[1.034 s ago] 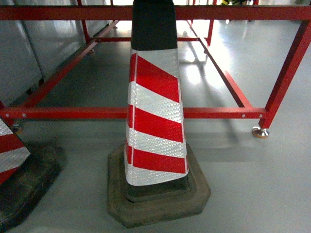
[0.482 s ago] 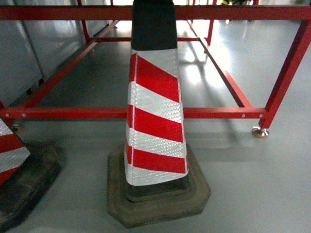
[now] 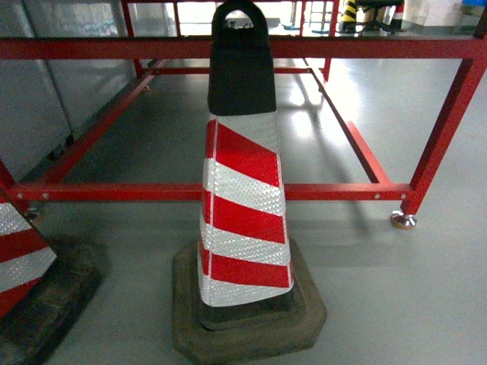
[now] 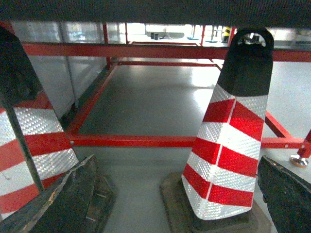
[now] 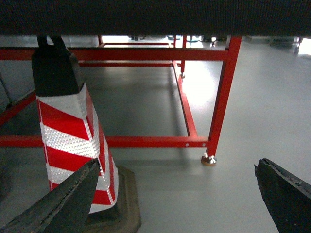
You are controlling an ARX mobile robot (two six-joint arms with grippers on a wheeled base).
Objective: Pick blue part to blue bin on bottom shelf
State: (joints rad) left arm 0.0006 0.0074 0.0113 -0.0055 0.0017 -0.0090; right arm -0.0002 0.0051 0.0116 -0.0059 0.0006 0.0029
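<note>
Nearest, in the wrist views: two end effectors, each with two dark fingers. Left end effector [image 4: 176,160] spread wide, fingers [image 4: 68,199] at the lower corners of its view, nothing between them. Right end effector [image 5: 177,165] likewise spread wide, fingers [image 5: 282,194] well apart, gripping nothing.

Next, on the grey floor [image 3: 396,289]: two traffic cones banded red and white. Central cone [image 3: 243,205] upright on a dark chamfered rubber base [image 3: 251,319], long axis vertical, black top ending in a loop. Second cone [image 3: 23,258] at the left edge of the head view, cut off by the picture border, well apart from the first. Bare floor between the two bases and to the right of the central cone.

Behind the cones: one red steel frame [image 3: 152,192], low rail running across just beyond the central cone, upper rail level with the black top, side rails receding. One levelling foot [image 3: 402,220] visible under the right post. Open floor inside the frame. Grey panels [image 3: 38,91] along the left.

Farthest: yellow-and-black striped object [image 3: 350,11], too small to identify.

Blue part, blue bin and bottom shelf: not identifiable in any of the three views, only a bit of blue at the top-right corner of the head view.
</note>
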